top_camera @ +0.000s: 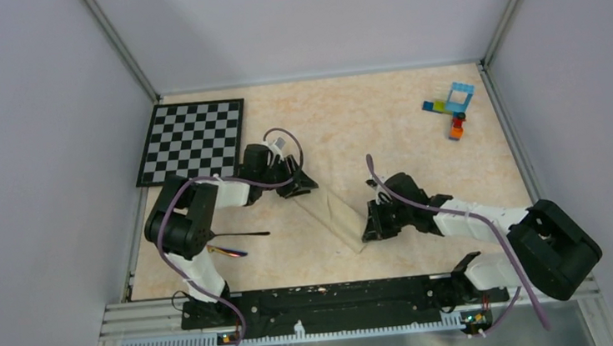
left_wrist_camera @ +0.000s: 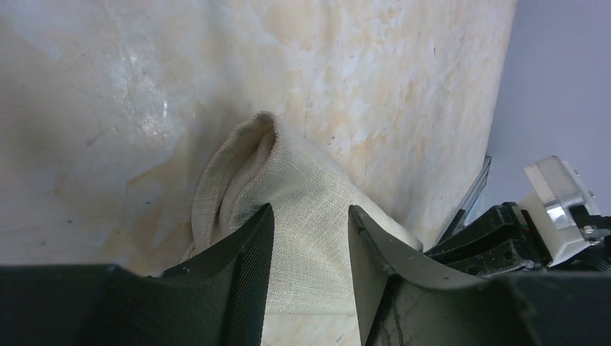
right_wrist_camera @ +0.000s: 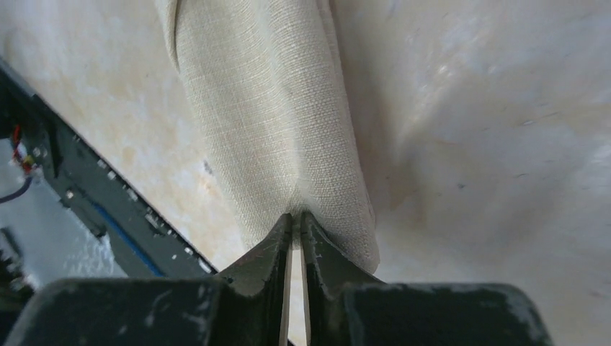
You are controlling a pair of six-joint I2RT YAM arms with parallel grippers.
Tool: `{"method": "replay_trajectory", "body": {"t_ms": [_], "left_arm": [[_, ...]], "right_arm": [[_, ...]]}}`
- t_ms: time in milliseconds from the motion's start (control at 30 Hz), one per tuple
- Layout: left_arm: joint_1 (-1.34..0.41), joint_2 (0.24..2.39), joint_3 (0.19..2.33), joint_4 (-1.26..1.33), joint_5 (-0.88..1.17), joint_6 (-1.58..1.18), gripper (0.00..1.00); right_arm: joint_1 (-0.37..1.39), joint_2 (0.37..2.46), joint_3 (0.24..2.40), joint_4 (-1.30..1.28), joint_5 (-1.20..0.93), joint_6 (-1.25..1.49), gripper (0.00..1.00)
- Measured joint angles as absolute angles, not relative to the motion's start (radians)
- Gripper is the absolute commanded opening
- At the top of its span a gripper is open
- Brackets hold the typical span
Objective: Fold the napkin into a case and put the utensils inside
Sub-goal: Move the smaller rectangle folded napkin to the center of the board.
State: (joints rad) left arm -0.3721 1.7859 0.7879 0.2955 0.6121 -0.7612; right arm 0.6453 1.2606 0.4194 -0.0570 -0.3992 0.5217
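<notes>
Right tool (right_wrist_camera: pixel 296 218) tight on napkin (right_wrist_camera: pixel 274 108); left tool (left_wrist_camera: pixel 311 213) agape astride it

Tabletop (top_camera: pixel 349 119) lies open between chequered board (top_camera: pixel 191 139) and toy bricks (top_camera: pixel 453 108), beyond napkin (top_camera: pixel 332 217).

The napkin (top_camera: pixel 334 217) is plain cream-beige with a fine woven grain; the table (top_camera: pixel 391 124) is marbled cream and peach; the board (top_camera: pixel 191 141) at the far left is chequered black and white; the toy bricks (top_camera: pixel 454 108) at the far right are blue, yellow, orange and red; the utensils (top_camera: pixel 237 236) at the near left are dark, one with an orange-purple sheen; the left gripper (left_wrist_camera: pixel 310 216) and right gripper (right_wrist_camera: pixel 297 220) are black; the arms are black and white with purple cables.
</notes>
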Motion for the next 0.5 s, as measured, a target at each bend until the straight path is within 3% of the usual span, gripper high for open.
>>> {"method": "replay_trajectory", "body": {"t_ms": [167,267,500], "left_arm": [[-0.372,1.766,0.782,0.298,0.607,-0.736,0.64],[-0.372,1.716,0.778,0.269,0.612,-0.722,0.68],[-0.372,1.532,0.778,0.194,0.611,-0.696,0.83]], "right_arm": [[0.660,1.242,0.508,-0.191,-0.254,0.474,0.17],[0.683,1.201,0.587,-0.282,-0.203,0.456,0.23],[0.777,1.219,0.669,-0.233,-0.299,0.508,0.34]]}}
